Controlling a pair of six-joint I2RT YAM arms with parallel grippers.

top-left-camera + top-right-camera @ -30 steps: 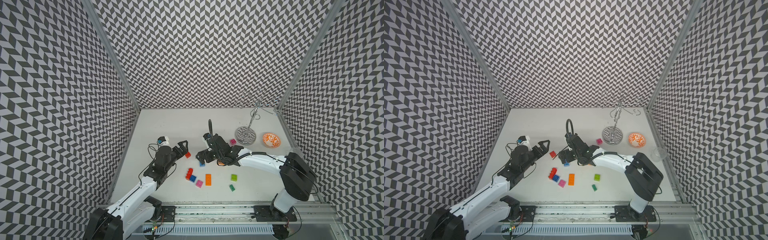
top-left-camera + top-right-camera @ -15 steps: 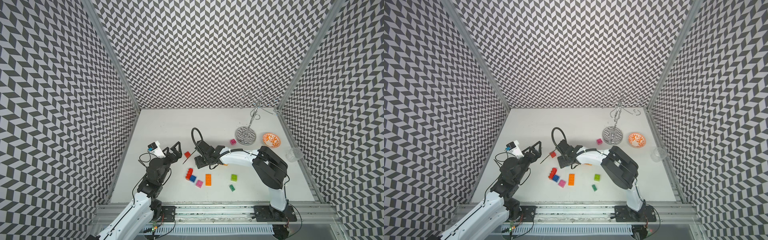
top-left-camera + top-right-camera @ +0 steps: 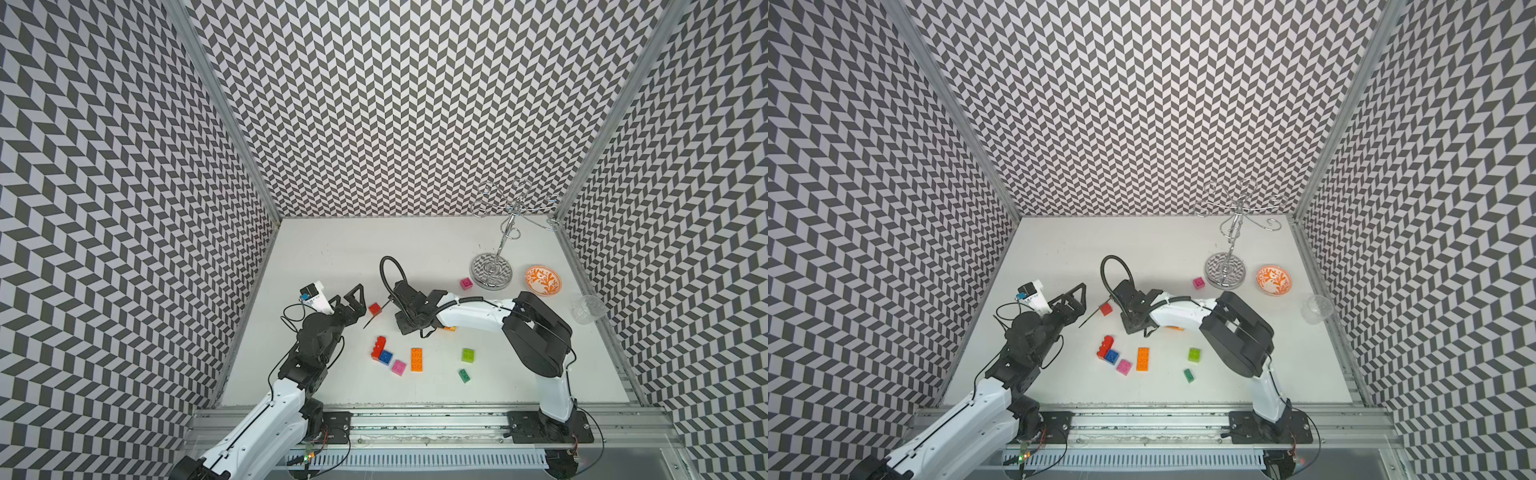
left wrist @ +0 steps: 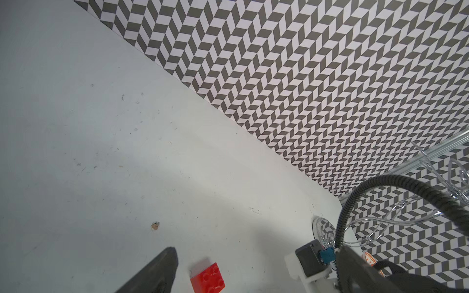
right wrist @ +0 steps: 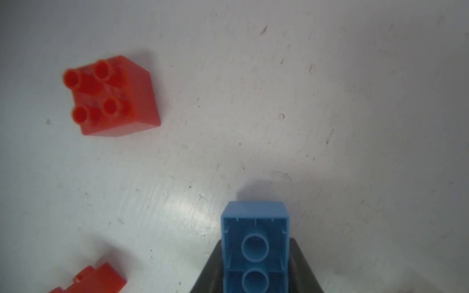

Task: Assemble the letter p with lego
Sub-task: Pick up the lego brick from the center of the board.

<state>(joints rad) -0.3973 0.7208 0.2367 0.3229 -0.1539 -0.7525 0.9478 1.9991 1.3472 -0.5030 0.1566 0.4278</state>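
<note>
My right gripper [image 5: 255,244] is shut on a light blue oblong lego brick [image 5: 255,223], whose hollow underside faces the wrist camera. It hangs low over the white table. In both top views this gripper [image 3: 405,328] hides the brick. A red square brick [image 3: 375,308] [image 5: 111,96] lies between the two grippers. My left gripper [image 3: 353,297] stands open just left of it, holding nothing; one finger [image 4: 157,274] shows beside the red brick [image 4: 208,279]. Nearer the front lie a red oblong [image 3: 379,347], a blue square [image 3: 385,356], pink [image 3: 398,367], orange [image 3: 417,359], lime [image 3: 468,354] and green [image 3: 464,375] bricks.
A magenta brick [image 3: 466,283] sits by the round base of a chrome wire stand [image 3: 491,270]. An orange patterned bowl [image 3: 542,280] and a clear cup [image 3: 588,308] stand at the right edge. A thin dark part of the right gripper shows beside the red square brick. Patterned walls close in three sides.
The right gripper came down over the light blue brick and its jaws closed on it. The left arm drew back toward the front left, its gripper staying open.
</note>
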